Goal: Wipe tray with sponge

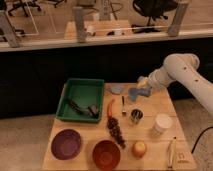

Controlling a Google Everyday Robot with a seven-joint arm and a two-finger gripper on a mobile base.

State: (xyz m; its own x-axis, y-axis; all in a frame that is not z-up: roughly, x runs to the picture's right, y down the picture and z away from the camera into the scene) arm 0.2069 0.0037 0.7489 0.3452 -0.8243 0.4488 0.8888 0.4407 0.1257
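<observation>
A: Count, from the tray outward?

B: One green tray (85, 81), open side up, at the back left of the wooden counter (160, 102). Two dark items (76, 105) lie inside it, toward its near wall.
Just off its right rim there is one red pepper (110, 106), then one fork-like utensil (123, 105).
In front of those are one dark bunch (116, 131) and one metal cup (136, 116). One white cup (161, 124) stands further right.
There are two bowls in the front row, the purple bowl (66, 144) and the orange bowl (106, 153). Next to them come one round fruit (139, 148) and one pale long thing (171, 151).
At back centre there is one grey-blue flat piece (117, 89) and one blue piece (136, 94), which may be the sponge.

A: Tray heading?

B: Its sides run roughly square with the counter's edges. It looks nearly as deep as it is wide, so the long axis cannot be told.

A: Edges and room?

B: The tray's back rim sits near the counter's back edge, and its left rim is near the left edge. A narrow strip of wood separates the tray from the purple bowl. There is bare wood right of the blue piece, out to the right edge.

A: Gripper?

B: There is one white arm (185, 70), reaching in from the right. The gripper (141, 89) is at back centre, well apart from the tray, with its fingers together. The blue piece looks right at its tip, but whether it is pinched cannot be told.
</observation>
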